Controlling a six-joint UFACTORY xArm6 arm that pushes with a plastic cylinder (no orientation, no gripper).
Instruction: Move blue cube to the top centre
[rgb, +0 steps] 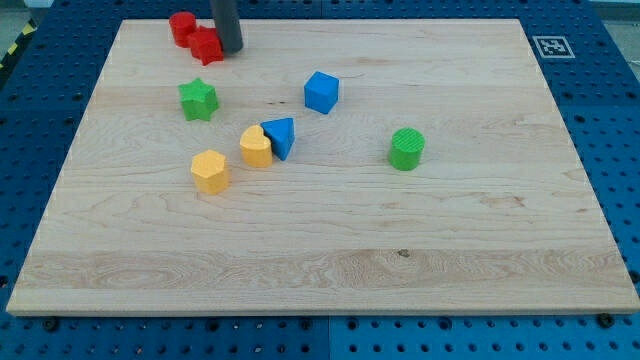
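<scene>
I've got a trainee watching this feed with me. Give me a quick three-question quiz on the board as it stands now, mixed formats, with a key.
1. True or false: my tip is touching the blue cube.
2. Multiple choice: which block sits right against the blue triangular block?
A. the green star
B. a yellow block
C. the green cylinder
3. Fill in: the two red blocks lie near the view's top ____ corner of the wooden board.

Key
1. False: the tip stands beside the red blocks, well apart from the cube.
2. B
3. left
</scene>
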